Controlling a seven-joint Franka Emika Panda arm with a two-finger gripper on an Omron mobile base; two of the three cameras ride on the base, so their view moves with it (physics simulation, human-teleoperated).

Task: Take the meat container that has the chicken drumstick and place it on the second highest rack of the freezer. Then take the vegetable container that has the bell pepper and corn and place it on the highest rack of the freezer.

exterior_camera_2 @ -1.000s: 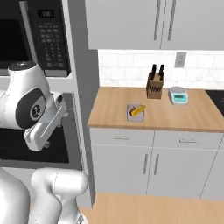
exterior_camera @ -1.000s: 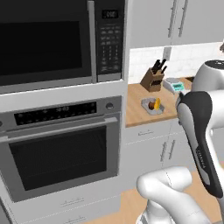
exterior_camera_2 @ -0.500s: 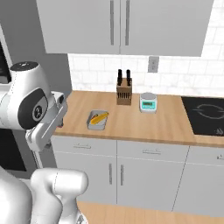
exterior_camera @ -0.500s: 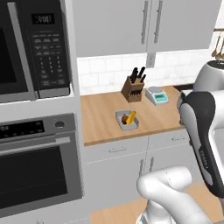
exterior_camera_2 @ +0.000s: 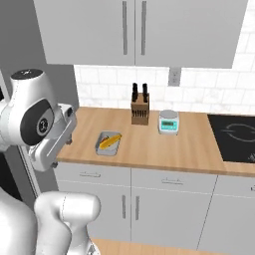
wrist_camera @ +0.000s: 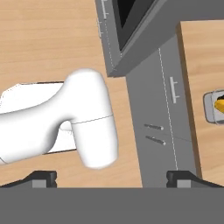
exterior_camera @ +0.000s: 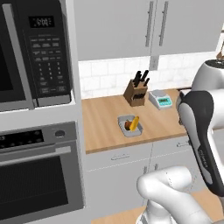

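1. Resting on the wooden counter [exterior_camera: 105, 127], near its front edge: a small grey vegetable container [exterior_camera: 130, 125] holding the yellow corn [exterior_camera: 134, 123] and, beside it, a dark reddish bell pepper [exterior_camera: 127, 125].
2. Seen from the right base view, the same vegetable container [exterior_camera_2: 108, 143] with the corn [exterior_camera_2: 110, 141] lying along it; the pepper too small to pick out there.
3. Behind the tray against the tiled wall: a knife block [exterior_camera: 135, 92] and, just beside it, a small kitchen scale [exterior_camera: 159, 99] with a green display.
4. In the left base view alone: a black microwave [exterior_camera: 33, 52] above a built-in oven [exterior_camera: 37, 175], left of the counter.
5. In the right base view alone: a black cooktop [exterior_camera_2: 234, 137] at the counter's far right, well apart from the tray.
6. In the hand view, looking straight down: wooden floor [wrist_camera: 43, 43], grey lower cabinet fronts [wrist_camera: 162, 131], and a sliver of the tray with the corn [wrist_camera: 220, 105] at the right edge.
7. Arm folded high and close to the base, forearm slanting up to the wrist in the left base view, wrist pointed at the floor.
8. End effector [wrist_camera: 111, 177] with jaws spread wide, fingertips [wrist_camera: 43, 177] far apart, nothing between them; well apart from the tray.
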